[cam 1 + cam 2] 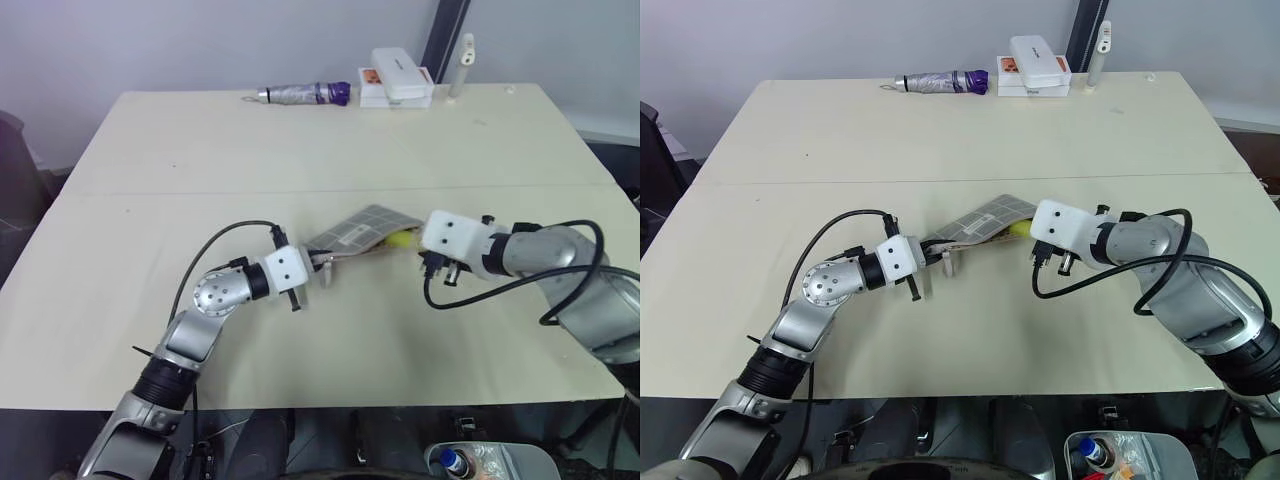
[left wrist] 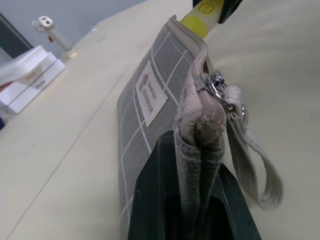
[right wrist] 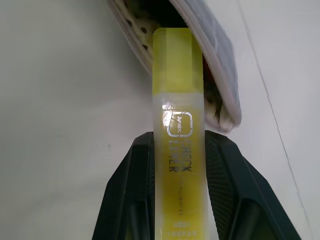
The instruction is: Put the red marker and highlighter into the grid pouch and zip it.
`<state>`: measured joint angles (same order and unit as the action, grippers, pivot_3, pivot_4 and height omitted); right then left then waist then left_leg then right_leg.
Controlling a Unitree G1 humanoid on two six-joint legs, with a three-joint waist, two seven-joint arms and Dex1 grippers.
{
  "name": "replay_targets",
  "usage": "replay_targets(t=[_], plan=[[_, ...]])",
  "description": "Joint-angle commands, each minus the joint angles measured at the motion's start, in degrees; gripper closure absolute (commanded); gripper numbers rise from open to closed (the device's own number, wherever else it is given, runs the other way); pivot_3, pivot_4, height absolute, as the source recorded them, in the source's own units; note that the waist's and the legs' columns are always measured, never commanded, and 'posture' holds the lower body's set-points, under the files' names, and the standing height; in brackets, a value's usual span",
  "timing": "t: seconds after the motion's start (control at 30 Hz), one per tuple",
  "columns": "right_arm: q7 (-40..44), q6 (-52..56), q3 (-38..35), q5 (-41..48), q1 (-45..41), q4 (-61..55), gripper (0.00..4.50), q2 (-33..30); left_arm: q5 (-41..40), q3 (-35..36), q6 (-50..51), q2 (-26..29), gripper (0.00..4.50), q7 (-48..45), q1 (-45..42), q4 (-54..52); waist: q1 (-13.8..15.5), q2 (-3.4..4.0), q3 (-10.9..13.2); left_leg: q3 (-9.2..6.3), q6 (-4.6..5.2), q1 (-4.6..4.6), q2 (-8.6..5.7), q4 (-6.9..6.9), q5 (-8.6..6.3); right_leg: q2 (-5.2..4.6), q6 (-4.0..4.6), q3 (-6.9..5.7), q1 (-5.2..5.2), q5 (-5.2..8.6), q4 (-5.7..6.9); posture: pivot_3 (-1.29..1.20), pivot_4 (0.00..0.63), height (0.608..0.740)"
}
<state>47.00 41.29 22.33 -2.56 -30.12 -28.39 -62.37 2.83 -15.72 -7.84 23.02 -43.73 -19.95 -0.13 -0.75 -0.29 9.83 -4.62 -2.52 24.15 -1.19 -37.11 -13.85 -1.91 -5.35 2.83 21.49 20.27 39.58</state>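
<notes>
Highlighter [image 3: 177, 100]: yellow, clamped lengthwise between the right gripper's [image 3: 179, 165] fingers, its leading end at the pouch mouth, lined up to slide in.

Grid pouch [image 1: 362, 232]: grey, near the middle of the table [image 1: 300, 140], lifted off the surface at its left end. The left gripper [image 2: 192, 200] is closed tight on that zipper-end corner, apparently to steady the pouch and keep the mouth presented to the right.

Zipper pull [image 2: 216, 86] and wrist loop [image 2: 260, 170]: hanging beside the left gripper, zip undone.

Red marker: cannot tell where it lies.

Far edge: silver tube [image 1: 300, 95], white boxes [image 1: 398, 78].
</notes>
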Motion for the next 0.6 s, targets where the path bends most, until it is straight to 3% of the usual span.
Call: replay_targets(t=[0.03, 0.3, 0.4, 0.53, 0.6], plan=[[4.0, -6.4, 3.8, -5.1, -4.3, -1.7, 3.69, 1.7, -0.2, -1.3, -1.3, 0.0, 4.50, -1.4, -1.6, -1.8, 0.0, 0.00, 0.0, 0.00, 0.00, 0.00, 0.00, 0.01, 0.00, 0.00, 0.00, 0.00, 0.00, 0.00, 0.00, 0.00, 0.150, 0.740], [7.2, -10.4, 4.0, -9.6, -6.6, 0.1, 3.69, 6.7, -0.6, -1.3, -0.9, 0.7, 4.50, -2.7, -1.8, -2.4, 0.1, 0.00, 0.0, -0.02, 0.00, 0.02, -0.02, 0.00, 0.00, -0.02, 0.00, -0.03, -0.03, 0.00, -0.05, 0.00, 0.150, 0.740], [8.5, -9.7, 0.8, -7.8, -6.2, 0.2, 2.33, 6.8, -0.8, -1.1, -0.4, 1.0, 4.50, -2.6, -1.4, -3.0, 0.1, 0.00, 0.0, -0.02, 0.00, 0.02, -0.03, 0.00, 0.00, -0.06, -0.01, -0.03, -0.02, 0.00, -0.06, 0.00, 0.150, 0.740], [8.3, -5.1, -7.0, -3.4, -6.0, -0.7, 0.14, 8.6, -1.1, -0.6, 1.2, 0.6, 4.50, -1.8, -1.0, -3.2, 0.1, 0.00, 0.0, -0.02, 0.00, 0.02, -0.02, 0.00, 0.00, -0.06, 0.00, -0.03, -0.03, -0.01, -0.06, 0.00, 0.150, 0.740], [9.0, -1.9, -11.4, -0.4, -5.8, -1.4, 0.06, 8.7, -1.7, -0.1, 3.2, -0.2, 4.50, -0.9, -1.2, -3.2, 0.1, 0.00, 0.0, -0.03, 0.00, 0.02, -0.02, 0.00, 0.00, -0.05, 0.00, -0.03, -0.05, -0.01, -0.06, 0.00, 0.150, 0.740]])
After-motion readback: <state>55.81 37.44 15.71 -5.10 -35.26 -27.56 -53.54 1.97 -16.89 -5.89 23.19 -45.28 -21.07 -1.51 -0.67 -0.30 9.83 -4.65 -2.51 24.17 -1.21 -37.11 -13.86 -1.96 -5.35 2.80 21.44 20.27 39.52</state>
